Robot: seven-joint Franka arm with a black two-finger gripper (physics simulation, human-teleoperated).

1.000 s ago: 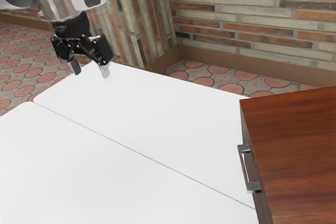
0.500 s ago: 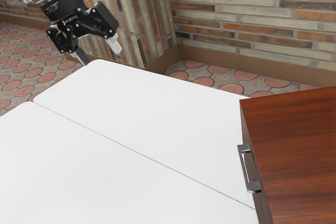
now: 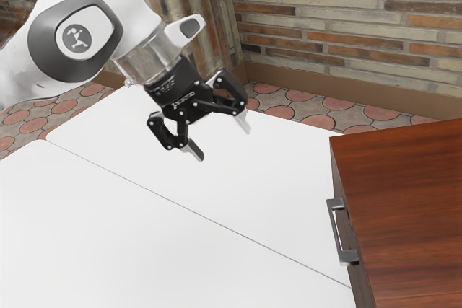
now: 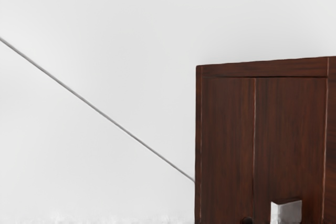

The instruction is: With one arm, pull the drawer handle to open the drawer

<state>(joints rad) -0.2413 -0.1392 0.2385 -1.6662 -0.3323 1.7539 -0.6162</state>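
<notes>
A dark wooden drawer cabinet (image 3: 404, 207) stands at the exterior view's right on the white table (image 3: 180, 200). Its grey metal handle (image 3: 341, 232) sits on the face toward the table's middle, and the drawer looks closed. My black gripper (image 3: 220, 137) hangs open above the table's middle, well to the left of the handle, with nothing between its fingers. In the wrist view the cabinet front (image 4: 265, 140) shows only at the lower right, and part of the handle (image 4: 286, 211) shows low on it.
A thin seam (image 3: 195, 214) runs diagonally across the table. Brick walls (image 3: 346, 19) and a tiled floor (image 3: 303, 110) lie behind. My white arm (image 3: 79, 41) takes up the upper left of the exterior view.
My arm has swung from the far upper left down and rightward over the table's middle, closer to the cabinet. The gripper stays open. The drawer has not moved.
</notes>
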